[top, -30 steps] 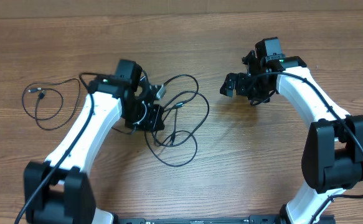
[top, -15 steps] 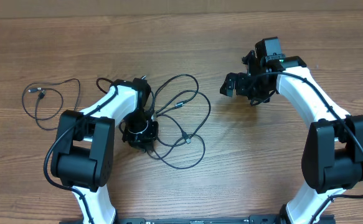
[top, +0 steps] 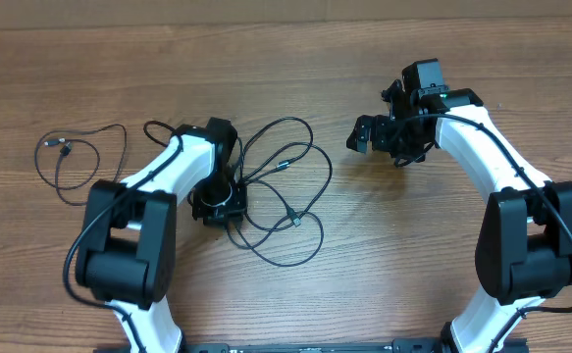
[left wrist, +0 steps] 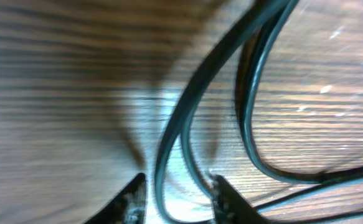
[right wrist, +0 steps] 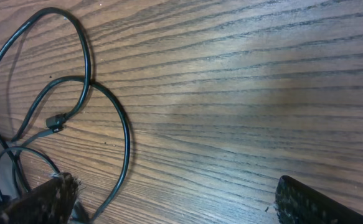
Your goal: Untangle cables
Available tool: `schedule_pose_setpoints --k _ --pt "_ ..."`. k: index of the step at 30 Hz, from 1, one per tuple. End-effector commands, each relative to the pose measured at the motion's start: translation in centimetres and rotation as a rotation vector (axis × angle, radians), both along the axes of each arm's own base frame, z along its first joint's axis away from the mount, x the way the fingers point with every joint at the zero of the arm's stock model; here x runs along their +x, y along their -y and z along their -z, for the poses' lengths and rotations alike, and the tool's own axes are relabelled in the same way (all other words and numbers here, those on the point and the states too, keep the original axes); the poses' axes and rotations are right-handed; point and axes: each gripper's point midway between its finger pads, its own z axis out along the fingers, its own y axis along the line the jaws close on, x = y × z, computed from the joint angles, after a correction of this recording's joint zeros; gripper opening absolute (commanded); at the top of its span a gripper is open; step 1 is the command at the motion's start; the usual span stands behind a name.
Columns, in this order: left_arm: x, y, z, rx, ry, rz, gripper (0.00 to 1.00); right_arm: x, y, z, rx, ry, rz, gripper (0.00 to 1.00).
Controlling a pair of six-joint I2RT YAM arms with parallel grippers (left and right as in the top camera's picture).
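I look down on a brown wood-grain tabletop [top: 384,284]. I judge the job about half done. 1 thin black cord with a grey plug tip [top: 66,148] lies looped on its own at the far left, well apart from the rest. The remaining tangle of thin black cords [right wrist: 126,134] sits at centre, loops crossing, so its separation is left to do.

The tangle's long axis runs roughly from the far edge towards the arm bases, and 1 small silver plug [top: 284,165] in it points towards the right arm.

My left hand [left wrist: 180,202] is over the tangle's left side, fingers partly apart with strands between them. My right hand [right wrist: 175,193] is spread wide and holds nothing.
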Motion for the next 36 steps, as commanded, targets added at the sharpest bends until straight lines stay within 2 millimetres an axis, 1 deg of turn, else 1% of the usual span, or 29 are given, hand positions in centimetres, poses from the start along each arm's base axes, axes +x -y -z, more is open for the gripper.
schedule_pose_setpoints --k 1,2,3,5,11,13,16,18,20,21,24,26,27,28,29,30,31,32,33,35,36 --pt "1.5 -1.0 -3.7 0.038 0.153 -0.042 0.45 0.0 0.0 -0.8 -0.005 0.025 0.000 1.00" --pt "1.6 -1.0 -4.1 0.035 0.165 -0.045 0.54 0.0 0.0 -0.8 -0.005 0.025 0.000 1.00" --pt "1.5 -1.0 -4.2 0.035 0.165 -0.044 0.56 0.0 0.0 -0.8 -0.005 0.025 0.000 1.00" --pt "1.0 -1.1 -3.6 0.040 0.148 -0.043 0.56 0.1 0.0 -0.8 -0.005 0.025 0.000 1.00" --pt "-0.4 -1.4 0.0 0.039 0.152 -0.053 0.52 0.1 0.0 -0.8 -0.005 0.025 0.000 1.00" --pt "-0.5 -1.5 0.8 0.040 0.169 -0.053 0.52 0.1 0.0 -0.8 -0.005 0.025 0.000 1.00" --pt "-0.6 -1.8 2.7 0.045 0.215 -0.054 0.51 0.1 0.0 -0.8 -0.005 0.025 0.000 1.00" --pt "-0.8 -1.9 3.2 0.045 0.219 -0.053 0.48 0.0 0.0 -0.8 -0.005 0.025 0.000 1.00" --pt "-0.7 -2.2 3.2 0.065 0.224 -0.051 0.41 0.0 0.0 -0.8 -0.005 0.024 0.000 1.00" --pt "-0.6 -2.6 3.2 0.087 0.230 -0.049 0.39 0.0 0.0 -0.8 -0.005 0.025 0.000 1.00" --pt "-0.6 -4.8 3.5 0.209 0.252 -0.037 0.40 0.1 0.0 -0.8 -0.005 0.024 0.000 1.00" --pt "-1.0 -5.1 4.1 0.222 0.257 -0.037 0.37 0.0 0.0 -0.8 -0.005 0.025 0.000 1.00" --pt "-1.2 -5.2 4.4 0.220 0.263 -0.037 0.37 0.0 0.0 -0.8 -0.005 0.025 0.000 1.00" --pt "-1.4 -5.2 4.9 0.219 0.271 -0.039 0.39 0.1 0.0 -0.8 -0.005 0.024 0.000 1.00" --pt "-1.5 -5.3 5.4 0.220 0.285 -0.040 0.47 0.0 0.0 -0.8 -0.005 0.024 0.000 1.00" --pt "-1.5 -5.5 5.6 0.225 0.295 -0.039 0.49 0.1 0.0 -0.8 -0.005 0.025 0.000 1.00" --pt "-1.6 -5.7 5.8 0.234 0.298 -0.031 0.47 0.0 0.0 -0.8 -0.005 0.025 0.000 1.00" --pt "-1.5 -6.2 5.7 0.262 0.303 -0.024 0.37 0.0 0.0 -0.8 -0.005 0.025 0.000 1.00" --pt "-1.5 -6.7 5.6 0.295 0.307 -0.020 0.31 0.0 0.0 -0.8 -0.005 0.025 0.000 1.00" --pt "-1.5 -8.3 5.3 0.384 0.315 -0.014 0.24 0.0 0.0 -0.8 -0.005 0.025 0.000 1.00" --pt "-1.6 -9.1 5.0 0.433 0.316 -0.040 0.24 0.1 0.0 -0.8 -0.005 0.024 0.000 1.00"
